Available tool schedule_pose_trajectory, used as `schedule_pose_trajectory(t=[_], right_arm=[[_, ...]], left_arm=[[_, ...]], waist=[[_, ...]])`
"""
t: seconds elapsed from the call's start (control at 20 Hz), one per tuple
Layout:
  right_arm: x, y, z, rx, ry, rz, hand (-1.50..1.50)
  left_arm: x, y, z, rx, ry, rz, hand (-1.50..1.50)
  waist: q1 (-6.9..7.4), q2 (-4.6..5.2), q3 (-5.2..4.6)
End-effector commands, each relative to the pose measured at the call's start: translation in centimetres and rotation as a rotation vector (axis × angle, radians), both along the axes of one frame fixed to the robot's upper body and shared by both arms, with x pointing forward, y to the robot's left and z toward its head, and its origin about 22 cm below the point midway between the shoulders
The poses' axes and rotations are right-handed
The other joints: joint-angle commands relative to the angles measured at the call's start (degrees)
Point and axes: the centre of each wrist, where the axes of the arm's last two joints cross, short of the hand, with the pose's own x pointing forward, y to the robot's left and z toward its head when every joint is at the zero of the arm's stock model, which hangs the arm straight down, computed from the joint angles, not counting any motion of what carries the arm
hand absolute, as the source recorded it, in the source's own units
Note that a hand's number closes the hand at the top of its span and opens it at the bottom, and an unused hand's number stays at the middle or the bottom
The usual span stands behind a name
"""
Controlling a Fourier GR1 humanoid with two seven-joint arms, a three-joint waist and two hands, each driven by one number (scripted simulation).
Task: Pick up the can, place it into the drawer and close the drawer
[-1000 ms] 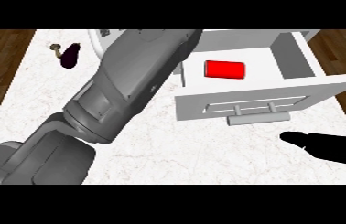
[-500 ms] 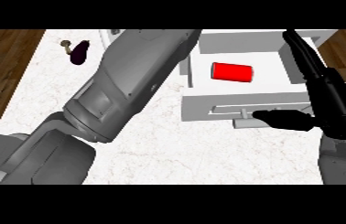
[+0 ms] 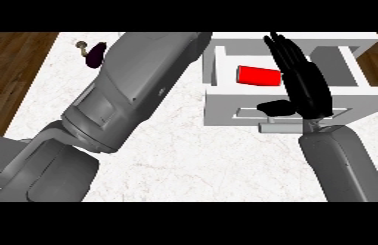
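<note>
A red can [image 3: 257, 75] lies on its side inside the open white drawer [image 3: 221, 109], which juts out over the counter at the upper right. My right hand [image 3: 303, 84] hangs open over the drawer's front, fingers straight and pointing away, thumb [image 3: 277, 107] near the drawer's handle [image 3: 280, 125]. The hand is just right of the can. My left forearm [image 3: 133, 89] runs up the middle of the head view; its hand is out of sight past the top edge.
A dark purple object with a pale stem [image 3: 91, 55] lies at the far left of the white marble counter [image 3: 192, 154]. Wooden floor [image 3: 22, 69] shows beyond the counter's left edge.
My right hand rose from the lower right edge to above the drawer's front, fingers stretched out. The view has shifted, so the drawer and can sit a little further right.
</note>
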Motion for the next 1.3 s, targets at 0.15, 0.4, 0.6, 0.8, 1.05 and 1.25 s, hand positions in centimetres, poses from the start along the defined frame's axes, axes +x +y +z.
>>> schedule_pose_trajectory(t=[0.15, 0.4, 0.6, 0.8, 1.05, 1.25], right_arm=[[4.3, 2.0, -2.9, -0.081, -0.012, -0.03, -1.5], [7.5, 1.5, -2.5, -0.093, -0.066, -0.129, -1.5], [8.0, 4.0, -3.9, -0.076, -0.159, -0.157, -1.5], [10.4, 3.1, -1.2, -0.082, -0.18, -0.181, -1.5], [11.6, 2.9, -0.9, -0.099, -0.199, -0.218, -1.5], [12.5, 3.0, 0.7, -0.113, -0.219, -0.226, -1.5]], left_arm=[[0.7, 2.4, 1.6, 0.005, -0.001, 0.019, -1.5], [1.1, 3.9, 0.9, 0.013, -0.006, 0.018, -1.5], [1.7, 6.8, 0.3, 0.018, 0.013, 0.038, -1.5], [1.7, 7.8, 0.3, 0.004, 0.018, 0.043, -1.5], [1.0, 7.7, 0.4, 0.01, 0.02, 0.023, -1.5], [0.6, 7.9, 0.0, 0.019, 0.016, 0.018, -1.5]], waist=[[1.16, -0.28, -0.01], [3.19, -0.31, -0.03], [3.31, -0.44, -0.04], [4.0, -0.16, -0.02], [4.85, -0.19, -0.02], [5.72, 0.06, 0.0]])
